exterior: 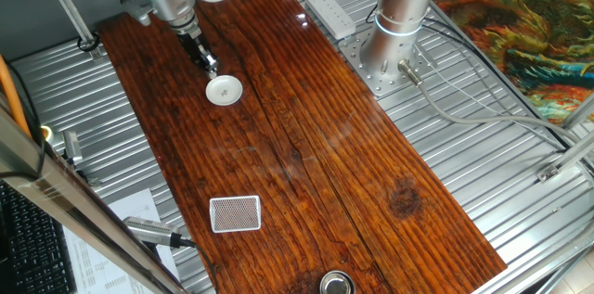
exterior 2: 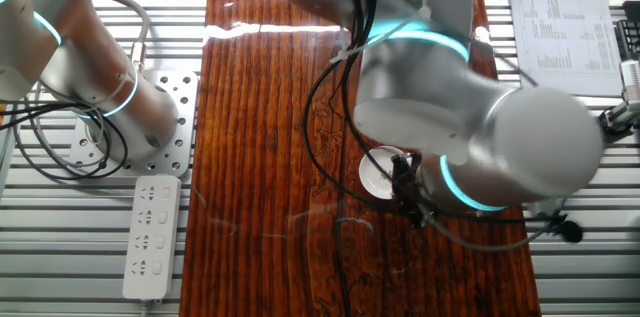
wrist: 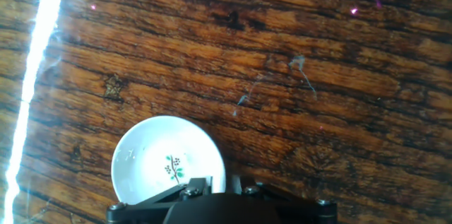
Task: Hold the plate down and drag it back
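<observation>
Bright, even light with hard glare on the glossy wood.
A white streak of glare runs down the left edge of the bench in the hand view, and a band crosses its far end in the other fixed view; the plate is sharp, the dark hardware at the bottom edge blurred.

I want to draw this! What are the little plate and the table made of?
The plate looks like glazed china or maybe hard plastic: smooth white, slightly shiny, with a small painted green sprig in the middle. The table looks like varnished wood: reddish-brown with dark grain lines and knots, and glossy enough to mirror a bright strip of light.
</observation>
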Action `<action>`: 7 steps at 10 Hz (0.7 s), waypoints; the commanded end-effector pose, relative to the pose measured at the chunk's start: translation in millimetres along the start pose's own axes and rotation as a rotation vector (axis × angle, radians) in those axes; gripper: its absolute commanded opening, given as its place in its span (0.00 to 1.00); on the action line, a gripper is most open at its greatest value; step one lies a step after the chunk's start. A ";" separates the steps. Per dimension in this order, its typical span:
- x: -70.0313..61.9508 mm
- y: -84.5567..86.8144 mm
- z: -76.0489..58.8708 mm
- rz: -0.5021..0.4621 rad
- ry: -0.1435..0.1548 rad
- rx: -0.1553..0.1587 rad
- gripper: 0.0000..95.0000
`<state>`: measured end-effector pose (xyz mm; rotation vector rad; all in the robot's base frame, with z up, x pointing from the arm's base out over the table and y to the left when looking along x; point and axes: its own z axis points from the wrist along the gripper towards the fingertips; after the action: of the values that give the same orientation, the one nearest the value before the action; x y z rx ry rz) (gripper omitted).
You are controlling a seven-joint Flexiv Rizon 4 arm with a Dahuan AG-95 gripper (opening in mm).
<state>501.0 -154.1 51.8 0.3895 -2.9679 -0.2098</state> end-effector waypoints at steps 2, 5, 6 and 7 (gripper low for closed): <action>-9.4 1.4 -23.1 0.145 0.009 0.071 0.00; -25.6 3.4 -41.6 0.140 -0.046 0.163 0.00; -29.2 4.8 -47.7 0.130 -0.072 0.173 0.00; -33.3 7.5 -56.6 0.111 -0.098 0.195 0.00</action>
<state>535.0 -145.8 97.8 0.1302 -3.0332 0.0722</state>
